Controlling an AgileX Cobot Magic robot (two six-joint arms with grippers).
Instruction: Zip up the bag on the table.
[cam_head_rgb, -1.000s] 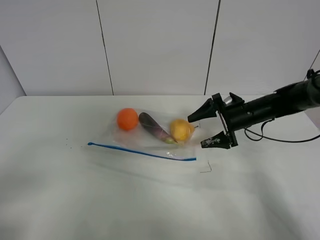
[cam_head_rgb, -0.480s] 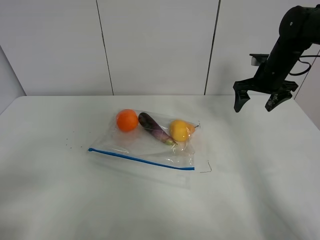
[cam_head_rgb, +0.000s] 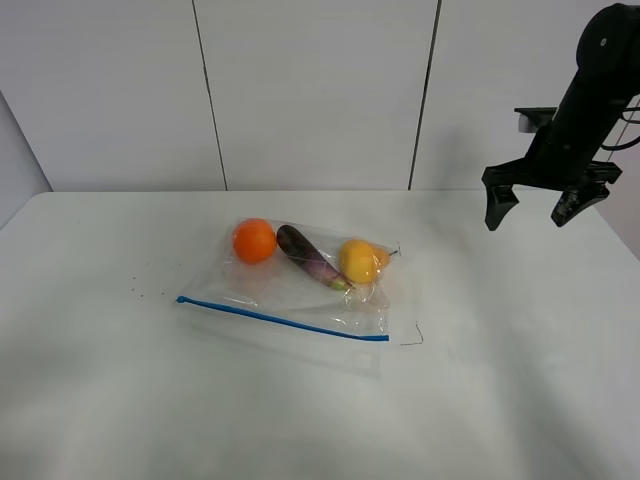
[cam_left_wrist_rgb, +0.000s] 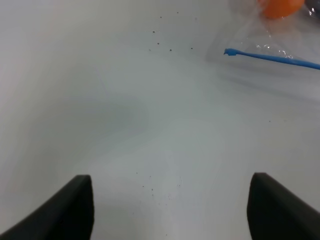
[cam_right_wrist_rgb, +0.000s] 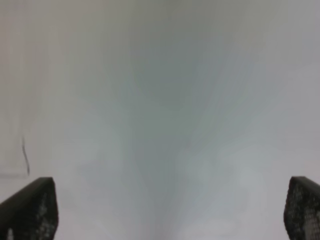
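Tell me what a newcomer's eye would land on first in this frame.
The clear bag lying near the middle of the white table, with an orange, a dark eggplant and a yellow fruit showing through it and its blue zipper strip along the near edge. Next, the black right gripper, raised over the table's far right with its jaws wide open and holding nothing.
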